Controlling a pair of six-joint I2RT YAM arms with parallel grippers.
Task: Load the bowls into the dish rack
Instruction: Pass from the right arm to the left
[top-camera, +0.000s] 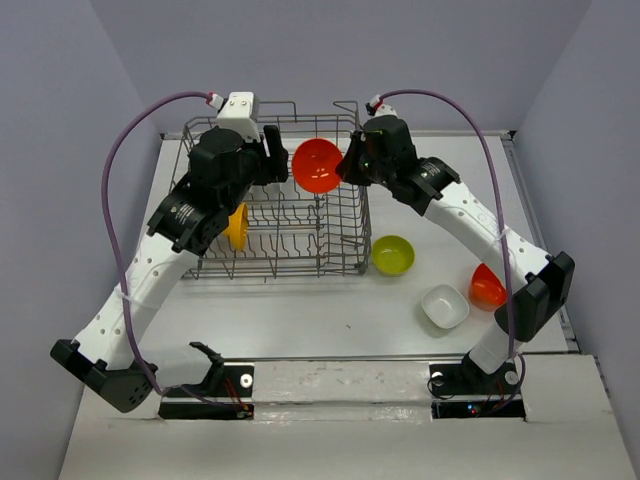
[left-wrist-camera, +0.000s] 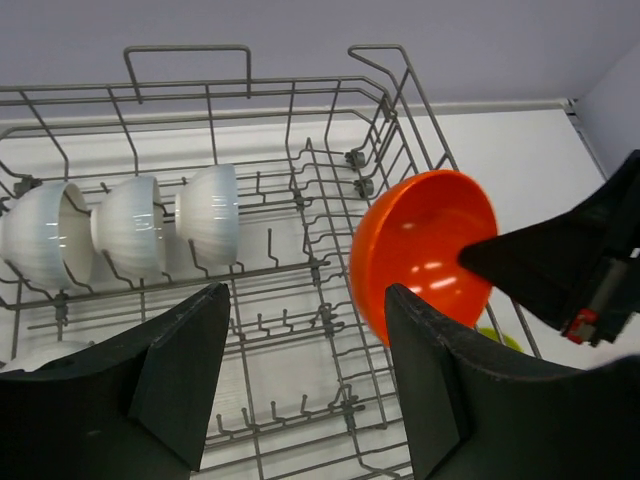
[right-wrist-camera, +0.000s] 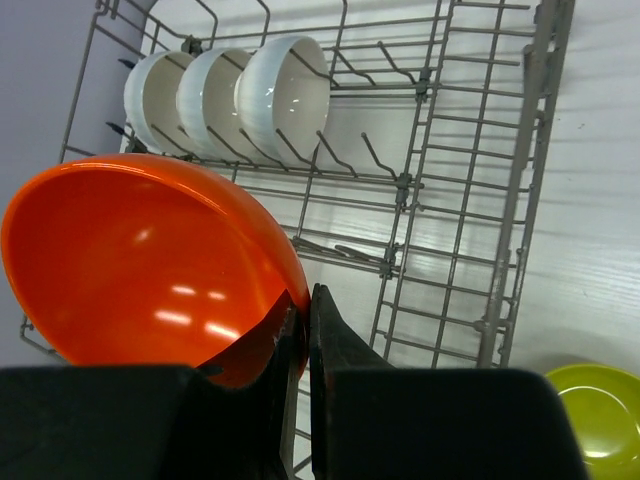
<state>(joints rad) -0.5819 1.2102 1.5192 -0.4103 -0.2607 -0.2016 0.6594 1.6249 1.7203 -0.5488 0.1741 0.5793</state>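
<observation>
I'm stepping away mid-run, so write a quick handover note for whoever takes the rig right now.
Right gripper: shut on the rim of a red-orange bowl, over the dish rack, right end.
Left gripper: open, empty, beside that bowl.
Done: four white bowls and an orange-yellow bowl racked.
Left: seat that bowl; then the lime green bowl, white squarish bowl and second red-orange bowl from the table.

In the top view, the orange-yellow bowl (top-camera: 236, 226) in the dish rack (top-camera: 345, 232) is largely covered by the left arm (top-camera: 160, 262), and a red-orange bowl (top-camera: 485, 290) is partly masked by the right arm (top-camera: 540, 290). In the right wrist view, the lime green bowl (right-wrist-camera: 598, 425) is cut off by the lower right corner.
</observation>
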